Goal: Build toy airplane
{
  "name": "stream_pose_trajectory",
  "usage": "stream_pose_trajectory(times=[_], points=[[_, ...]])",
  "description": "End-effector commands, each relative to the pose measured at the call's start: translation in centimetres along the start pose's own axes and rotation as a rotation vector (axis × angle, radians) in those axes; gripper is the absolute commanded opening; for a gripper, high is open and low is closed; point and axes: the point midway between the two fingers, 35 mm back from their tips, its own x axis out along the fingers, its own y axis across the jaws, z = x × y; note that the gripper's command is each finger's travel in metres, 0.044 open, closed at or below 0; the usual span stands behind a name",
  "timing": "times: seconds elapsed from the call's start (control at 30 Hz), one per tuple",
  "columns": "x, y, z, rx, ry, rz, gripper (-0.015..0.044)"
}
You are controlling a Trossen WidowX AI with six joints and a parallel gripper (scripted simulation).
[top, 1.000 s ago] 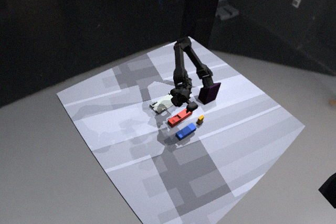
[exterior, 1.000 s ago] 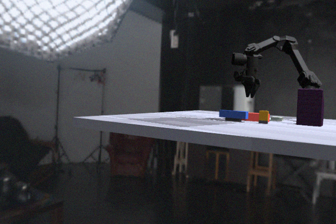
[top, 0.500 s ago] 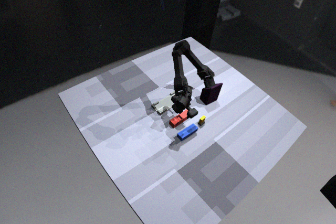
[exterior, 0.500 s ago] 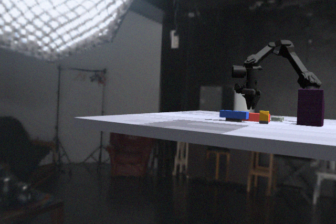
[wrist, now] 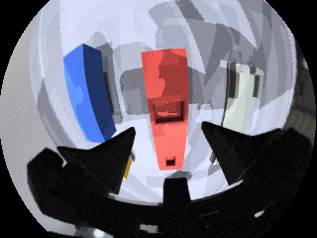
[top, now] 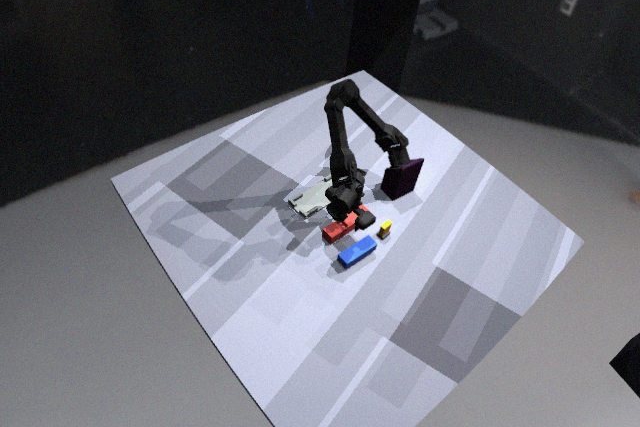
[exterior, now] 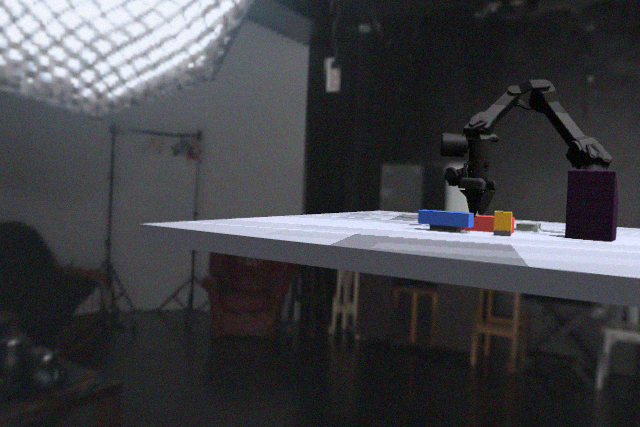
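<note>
The red fuselage (top: 338, 231) (exterior: 483, 223) (wrist: 165, 74) lies on the table outside the jig, its two sockets facing up. The blue wing (top: 356, 251) (exterior: 445, 218) (wrist: 79, 94) lies beside it, raised on a dark piece underneath. The yellow tail fin (top: 384, 229) (exterior: 503, 220) (wrist: 127, 171) stands near the wing's end, mostly hidden by a finger in the wrist view. The pale jig (top: 312, 199) (exterior: 528, 227) (wrist: 243, 101) lies on the fuselage's other side, partly hidden by the arm. My gripper (top: 353, 218) (exterior: 476, 211) (wrist: 168, 127) is open and empty, low over the fuselage, one finger toward each side of it.
A dark purple block (top: 402, 179) (exterior: 590, 205) stands at the arm's base, to the right of the parts in the top and exterior views. The table's edge (exterior: 413, 264) runs along the near side in the exterior view.
</note>
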Motion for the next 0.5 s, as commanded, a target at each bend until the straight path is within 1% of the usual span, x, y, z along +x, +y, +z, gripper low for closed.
stream_pose_trajectory(times=[0.0,0.47], points=[[0.8,0.0,-0.3,-0.012,0.006,-0.007,0.044],[2.9,-0.1,-0.4,-0.011,0.006,-0.01,0.044]])
